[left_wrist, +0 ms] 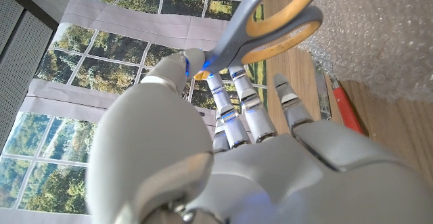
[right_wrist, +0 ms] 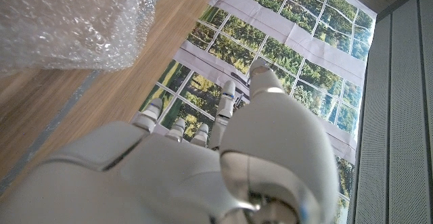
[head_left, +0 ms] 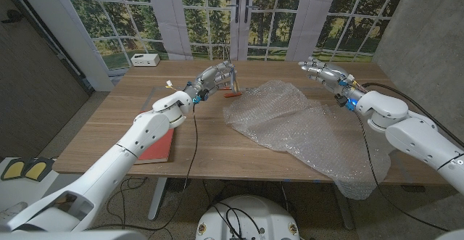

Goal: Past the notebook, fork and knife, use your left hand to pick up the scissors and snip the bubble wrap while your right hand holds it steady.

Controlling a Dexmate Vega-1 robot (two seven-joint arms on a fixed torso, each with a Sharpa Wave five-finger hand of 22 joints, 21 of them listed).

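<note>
My left hand hovers over the table's far middle and holds the scissors upright. In the left wrist view its thumb and fingers pinch the grey and yellow handles of the scissors. The clear bubble wrap lies spread from the table's middle to the front right edge, where it hangs over, just right of the left hand. My right hand floats past the wrap's far right corner with fingers stretched out and nothing in it. The right wrist view shows that hand apart from the bubble wrap.
A red notebook lies at the left front under my left arm. A red-handled utensil lies by the wrap's far edge, with a grey utensil beside the red one. A white box sits on the table's far left corner.
</note>
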